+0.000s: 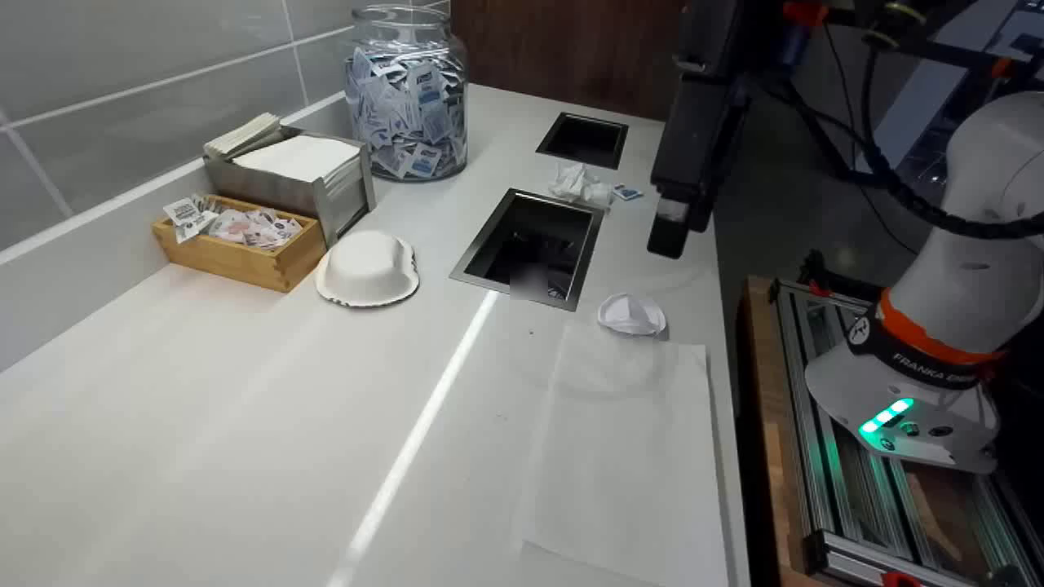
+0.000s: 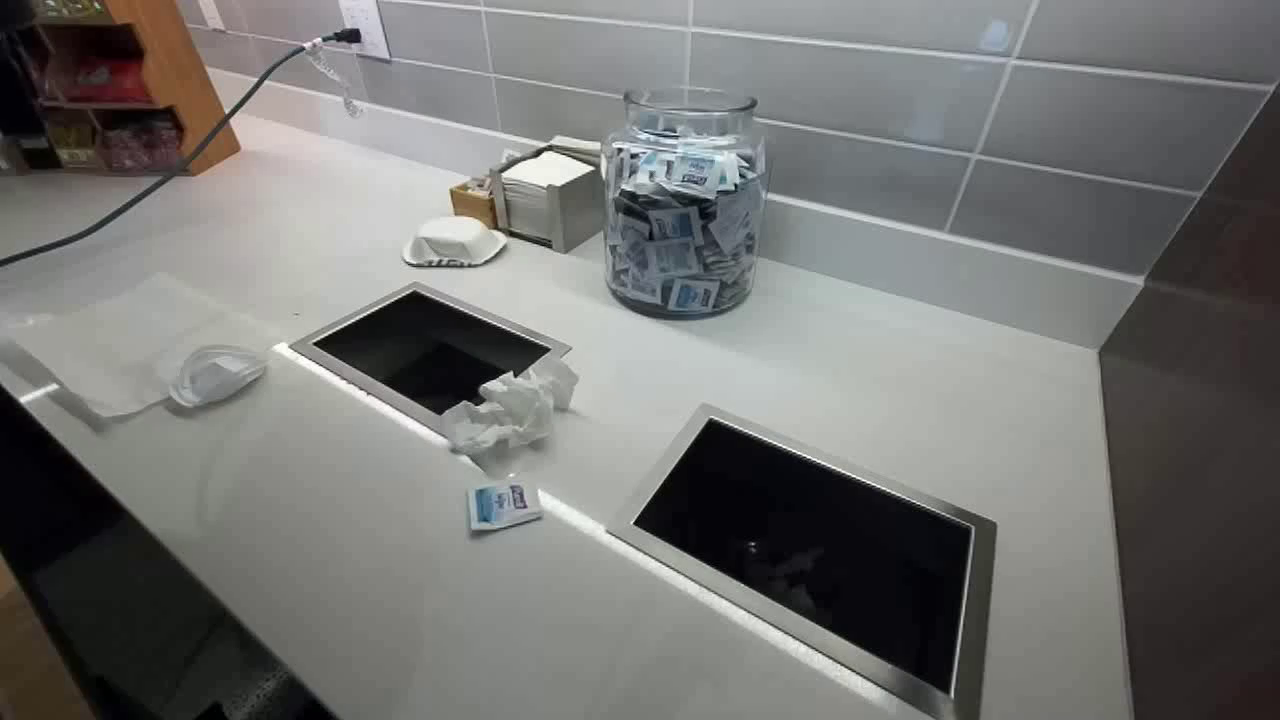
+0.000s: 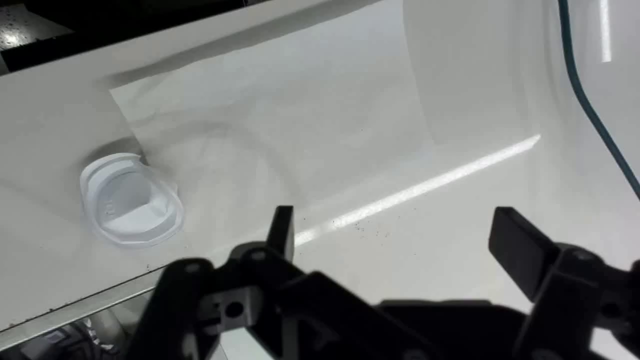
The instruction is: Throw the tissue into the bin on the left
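A crumpled white tissue lies on the counter between two square bin openings, at the rim of the larger-looking near one in an exterior view. That bin is a dark opening with a metal rim; a corner of its rim also shows in the wrist view. A second bin is set into the counter beyond the tissue. My gripper hangs above the counter's robot-side edge, apart from the tissue. In the wrist view my gripper is open and empty. The tissue is out of the wrist view.
A clear plastic lid sits by a flat paper sheet. A wipe packet lies by the tissue. A glass jar, a napkin holder, a wooden box and a white bowl stand wall-side. A cable crosses the counter.
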Controlling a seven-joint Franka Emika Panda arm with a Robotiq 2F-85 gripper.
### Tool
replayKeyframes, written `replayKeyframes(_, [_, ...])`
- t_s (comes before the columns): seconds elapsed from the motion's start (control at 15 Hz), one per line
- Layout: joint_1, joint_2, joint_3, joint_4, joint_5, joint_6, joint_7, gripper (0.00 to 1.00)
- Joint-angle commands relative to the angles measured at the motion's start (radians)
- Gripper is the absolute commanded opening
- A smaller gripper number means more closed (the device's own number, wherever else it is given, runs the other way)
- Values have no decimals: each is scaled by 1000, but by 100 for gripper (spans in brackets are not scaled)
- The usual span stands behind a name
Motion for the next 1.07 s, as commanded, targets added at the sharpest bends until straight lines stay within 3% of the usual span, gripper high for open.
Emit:
replayKeyframes(0.0, [-8, -1, 6, 2, 3, -4, -3, 100])
replayKeyframes(0.47, [-8, -1, 6, 2, 3, -4, -3, 100])
replayKeyframes(1.0, [-219, -129, 7, -142, -130, 134, 228, 100])
